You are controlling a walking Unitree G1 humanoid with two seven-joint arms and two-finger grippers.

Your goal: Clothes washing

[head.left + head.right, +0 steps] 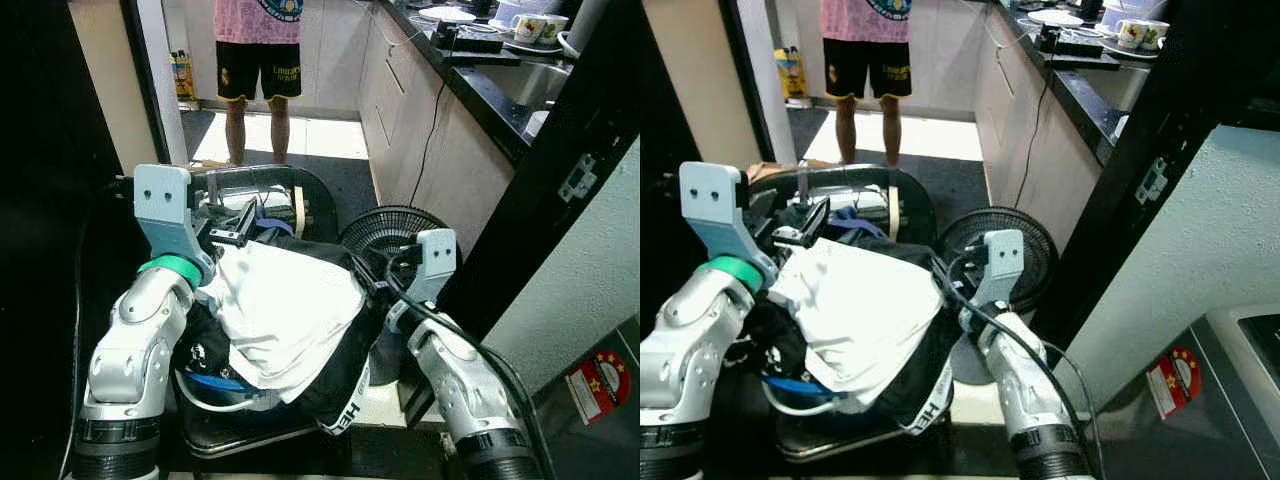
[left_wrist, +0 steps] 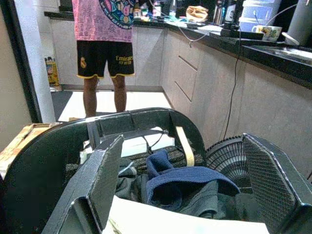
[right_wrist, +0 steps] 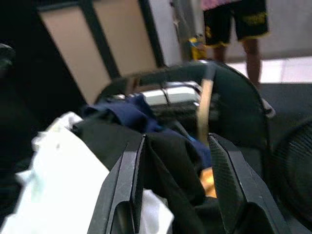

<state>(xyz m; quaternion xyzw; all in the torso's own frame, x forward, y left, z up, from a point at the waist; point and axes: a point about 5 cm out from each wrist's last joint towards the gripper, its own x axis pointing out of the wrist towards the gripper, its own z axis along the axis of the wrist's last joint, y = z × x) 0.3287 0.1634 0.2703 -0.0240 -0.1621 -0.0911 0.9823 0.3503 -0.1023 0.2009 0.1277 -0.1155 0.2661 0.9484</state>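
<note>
A bundle of clothes lies between my two arms: a white garment point(image 1: 285, 320) on top, a black garment point(image 1: 345, 385) with white lettering wrapped under it. My left gripper point(image 2: 185, 195) stands open at the bundle's far upper edge, its fingers point(image 2: 105, 180) wide apart with the white cloth low between them. My right gripper point(image 3: 175, 190) is partly open, with the black garment point(image 3: 168, 165) between its fingers, at the bundle's right side. A dark blue cloth point(image 2: 180, 183) lies further in, inside a dark rounded tub point(image 2: 136, 117).
A black floor fan point(image 1: 385, 230) stands just right of the tub. A person point(image 1: 258, 60) in black shorts stands on the far tiled floor. Kitchen cabinets and a dark counter point(image 1: 480, 85) run along the right. A grey appliance with a red sticker point(image 1: 1170, 385) sits at lower right.
</note>
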